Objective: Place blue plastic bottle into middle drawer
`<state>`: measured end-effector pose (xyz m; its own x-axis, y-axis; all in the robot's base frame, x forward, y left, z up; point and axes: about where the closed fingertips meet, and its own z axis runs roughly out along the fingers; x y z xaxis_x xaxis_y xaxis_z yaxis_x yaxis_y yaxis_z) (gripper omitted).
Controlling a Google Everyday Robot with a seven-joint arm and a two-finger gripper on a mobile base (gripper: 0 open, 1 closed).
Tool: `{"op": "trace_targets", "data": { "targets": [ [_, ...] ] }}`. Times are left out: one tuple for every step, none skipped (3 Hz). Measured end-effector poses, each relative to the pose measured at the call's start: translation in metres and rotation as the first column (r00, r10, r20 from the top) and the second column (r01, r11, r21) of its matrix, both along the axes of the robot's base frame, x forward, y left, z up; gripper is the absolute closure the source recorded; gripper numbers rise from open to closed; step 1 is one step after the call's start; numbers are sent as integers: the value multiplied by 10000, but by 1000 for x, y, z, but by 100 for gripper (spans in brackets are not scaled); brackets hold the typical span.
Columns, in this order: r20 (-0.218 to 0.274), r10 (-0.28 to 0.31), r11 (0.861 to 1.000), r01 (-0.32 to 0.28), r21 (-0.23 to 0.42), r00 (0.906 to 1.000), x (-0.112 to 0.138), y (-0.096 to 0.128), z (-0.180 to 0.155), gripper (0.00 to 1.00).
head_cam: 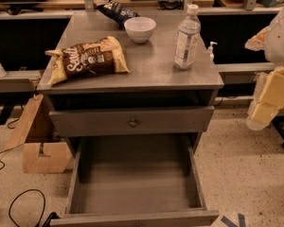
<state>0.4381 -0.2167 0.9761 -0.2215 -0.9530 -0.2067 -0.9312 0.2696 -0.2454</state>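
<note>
The blue plastic bottle (pixel 187 37), clear with a white cap and a pale label, stands upright on the right part of the grey cabinet top (pixel 151 65). The middle drawer (pixel 135 183) is pulled out wide below, its floor bare. My arm hangs at the right edge of the view, to the right of the cabinet and apart from the bottle. The gripper (pixel 258 116) is at its lower end, level in the view with the cabinet top.
A white bowl (pixel 140 29) and a dark blue snack bag (pixel 116 11) sit at the back of the top. A brown chip bag (pixel 87 58) lies on the left. The upper drawer front with a round knob (pixel 133 123) is closed. A small pump dispenser (pixel 211 48) stands behind the right edge. Cardboard (pixel 38 141) and cables lie on the floor left.
</note>
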Motion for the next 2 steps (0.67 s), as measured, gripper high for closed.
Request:
{"op": "trace_targets", "data": {
  "targets": [
    [0, 0, 10000, 0, 0, 10000, 0, 0, 0, 0],
    [506, -78, 9990, 55, 453, 9987, 20, -8, 11, 0]
  ]
}}
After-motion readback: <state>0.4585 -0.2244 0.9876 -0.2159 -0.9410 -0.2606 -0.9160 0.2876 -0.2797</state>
